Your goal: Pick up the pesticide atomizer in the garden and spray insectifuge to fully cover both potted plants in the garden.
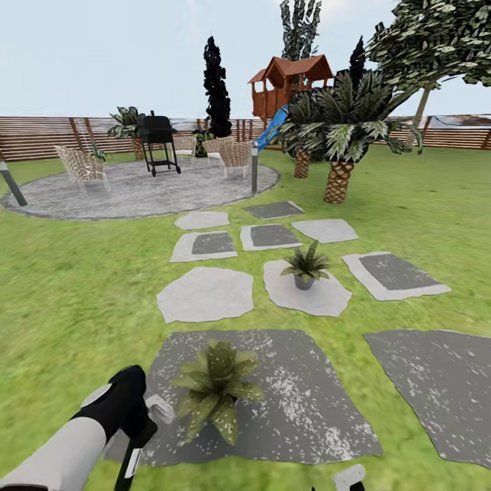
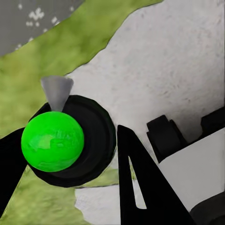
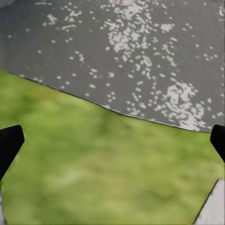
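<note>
The left hand (image 1: pixel 140 436) sits low at the near left of the head view, at the end of a white forearm with a black wrist, and it is closed around the pesticide atomizer (image 1: pixel 136 447), whose dark body points down between the fingers with a pale part of the hand sticking out towards the nearer plant. In the left wrist view the black fingers (image 2: pixel 140 187) flank a round black shape with a bright green ball (image 2: pixel 52 141) in front of it and a small grey cone above; this is probably the bottle seen end on with a marker over it, though the view is too close to be sure. The right hand (image 3: pixel 112 140) shows in its own wrist view as two black fingertips at opposite edges, spread wide with nothing between them, above grass and the edge of a dark speckled stone (image 3: pixel 140 51).

Just beside the left hand stands the nearer potted plant (image 1: pixel 215 389), on the big dark speckled stepping stone (image 1: pixel 307 395). The farther potted plant (image 1: pixel 305 264) stands in its grey pot on a pale stone (image 1: pixel 320 296) farther up the path. Around them lie more stepping stones in the lawn (image 1: pixel 68 286). Beyond are a round paved patio (image 1: pixel 136 191) with wicker chairs (image 1: pixel 82 167) and a black grill (image 1: pixel 158 140), a palm (image 1: pixel 341 129), a wooden playhouse (image 1: pixel 290 85) and the slatted fence (image 1: pixel 41 136)
</note>
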### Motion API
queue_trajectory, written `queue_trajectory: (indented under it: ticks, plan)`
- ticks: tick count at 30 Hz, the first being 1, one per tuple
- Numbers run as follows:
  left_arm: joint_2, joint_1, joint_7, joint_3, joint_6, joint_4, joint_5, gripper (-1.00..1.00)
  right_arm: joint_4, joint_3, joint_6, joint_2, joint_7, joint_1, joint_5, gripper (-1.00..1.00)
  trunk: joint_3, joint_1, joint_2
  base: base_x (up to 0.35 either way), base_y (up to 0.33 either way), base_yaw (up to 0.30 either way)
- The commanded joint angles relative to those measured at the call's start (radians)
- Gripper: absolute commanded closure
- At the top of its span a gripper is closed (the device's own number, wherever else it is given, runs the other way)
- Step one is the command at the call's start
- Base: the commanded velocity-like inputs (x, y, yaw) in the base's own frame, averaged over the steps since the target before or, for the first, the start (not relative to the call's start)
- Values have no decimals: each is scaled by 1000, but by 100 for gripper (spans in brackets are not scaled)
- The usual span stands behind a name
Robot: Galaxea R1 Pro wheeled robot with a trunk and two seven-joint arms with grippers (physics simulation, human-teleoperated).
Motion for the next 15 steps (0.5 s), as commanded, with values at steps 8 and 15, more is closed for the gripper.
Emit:
queue_trajectory:
  ticks: [8, 15]
  plan:
    - [-6, -3, -9, -10, 4, -8, -18, 100, 1, -8, -4, 0, 2, -1, 6, -100, -1, 0, 0, -95, 313, -207]
    - [-7, -5, -10, -10, 12, -8, -19, 100, 1, -8, -4, 0, 2, -1, 6, -100, -1, 0, 0, -146, 282, -296]
